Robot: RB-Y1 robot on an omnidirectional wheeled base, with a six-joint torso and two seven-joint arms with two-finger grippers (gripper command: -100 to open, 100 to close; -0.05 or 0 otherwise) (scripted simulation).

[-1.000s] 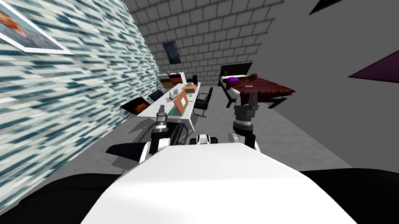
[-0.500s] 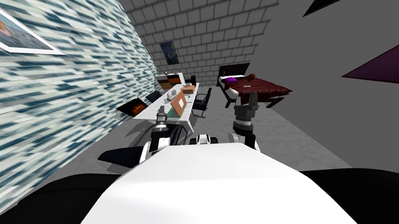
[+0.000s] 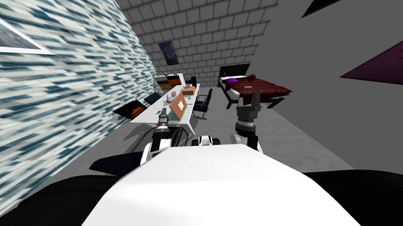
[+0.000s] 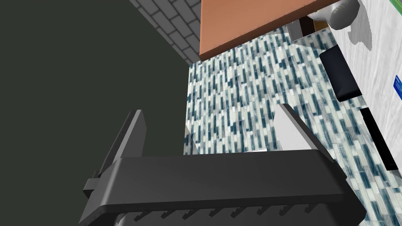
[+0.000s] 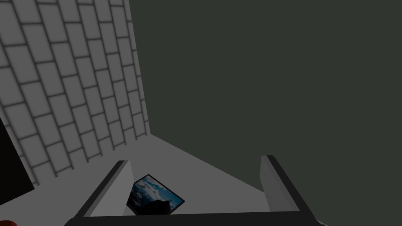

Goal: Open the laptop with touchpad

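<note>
- One laptop [image 3: 178, 106], its copper lid slanted up, sits on the single white bench [image 3: 148, 115] just ahead of the left gripper [image 3: 163, 117].
- Both grippers are released. The right gripper [image 3: 249, 101] grasps nothing.
- Two black chairs [image 3: 204, 102] flank the bench.
- A bed with a dark red cover lies ahead of the right gripper.

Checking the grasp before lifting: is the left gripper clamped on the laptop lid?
No, the left gripper stands open and empty, and the laptop lid lies beyond its tips.
</note>
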